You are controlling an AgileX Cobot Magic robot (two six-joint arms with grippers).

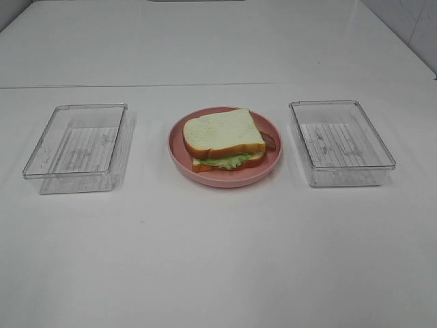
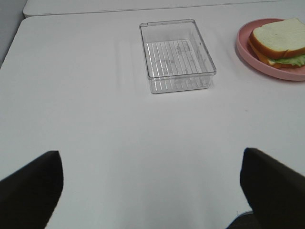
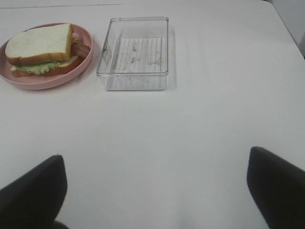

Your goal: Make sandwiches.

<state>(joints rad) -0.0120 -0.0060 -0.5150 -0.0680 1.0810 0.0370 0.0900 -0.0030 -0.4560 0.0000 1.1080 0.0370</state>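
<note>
Both grippers are seen spread wide with nothing between the jaws. The left gripper [image 2: 151, 191] is parked well up over bare table [image 2: 95, 124], and nothing is touched by it. Ahead of it, well apart, the left clear tray [image 2: 177, 55] is found, and it looks emptied out. Further off, past that tray and toward the middle, the pink plate [image 2: 245, 47] is caught at the edge of the left wrist view.

Same story for the right gripper [image 3: 157, 191]: held open over the table, nothing gripped. The right clear tray [image 3: 136, 52] is sat ahead of it, also with nothing inside as far as can be told, and the plate is just beside that tray on the far side from this arm.

On the plate the sandwich [image 1: 224, 140] is stacked: top bread slice [image 1: 222, 132], lettuce [image 1: 225, 161] poking out underneath, a bit of bacon [image 1: 271, 142] peeking at one side, bottom bread under it all. Cheese can't really be made out from the high view.

So the build looks pretty much finished, judging by empty trays and a closed sandwich. Nothing obvious is left to be placed.
</note>
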